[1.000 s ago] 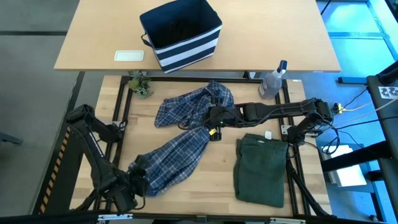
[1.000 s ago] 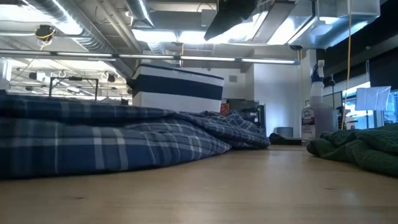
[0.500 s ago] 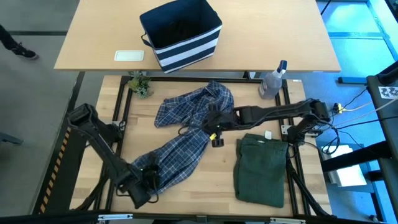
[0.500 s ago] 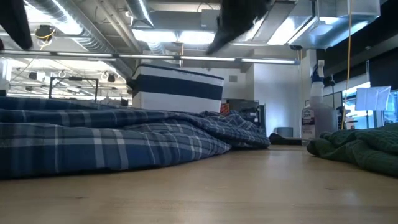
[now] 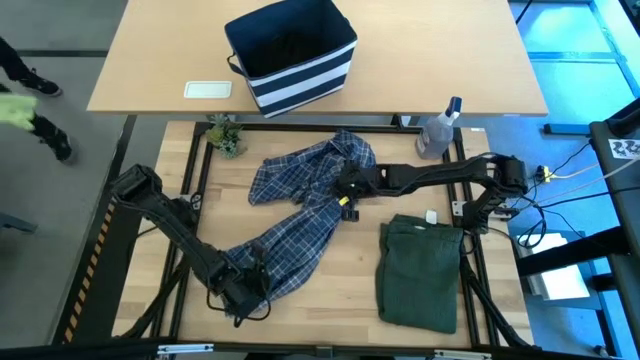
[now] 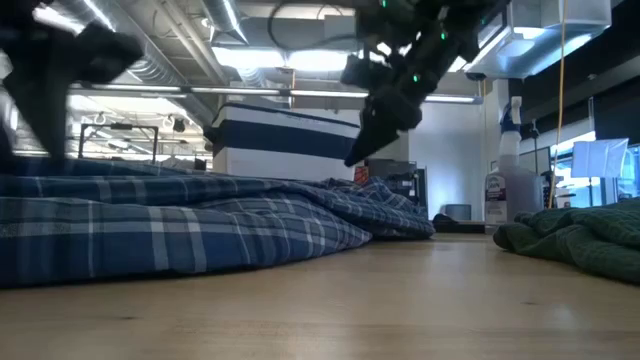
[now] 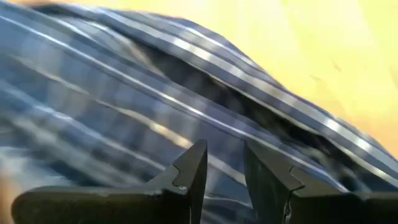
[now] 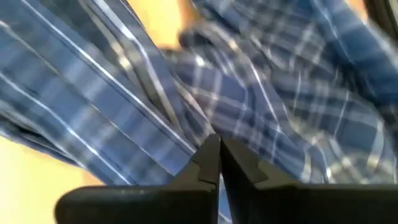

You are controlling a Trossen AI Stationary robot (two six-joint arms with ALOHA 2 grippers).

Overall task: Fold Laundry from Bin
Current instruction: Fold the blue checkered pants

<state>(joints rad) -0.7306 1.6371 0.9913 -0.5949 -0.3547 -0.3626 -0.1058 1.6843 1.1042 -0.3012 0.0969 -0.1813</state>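
**Plaid shirt spread across work table; both grippers over it, neither seen gripping cloth**

The work table carries two garments. The blue-and-white plaid shirt lies unfolded and rumpled, running diagonally from the table's far centre toward its near left corner. In the low view it shows as a long, low mound across the left half of the tabletop. The dark olive-green garment lies folded in a rough rectangle on the right side of the table, apart from the shirt.

On the separate table beyond, the bin stands upright with dark cloth inside; what that cloth is cannot be told. A white flat object lies to the bin's left on the same surface.

The right arm reaches in from the right edge, and the right gripper sits over the middle of the plaid shirt. Its wrist view shows the fingers pressed together with plaid fabric directly beyond them; no cloth is visibly pinched between them.

The left gripper is at the shirt's near-left end. Its fingers stand slightly apart, with the plaid showing in the gap; whether they touch it cannot be told.

A clear spray bottle stands at the far right edge of the work table. A small potted plant sits at the far left corner.
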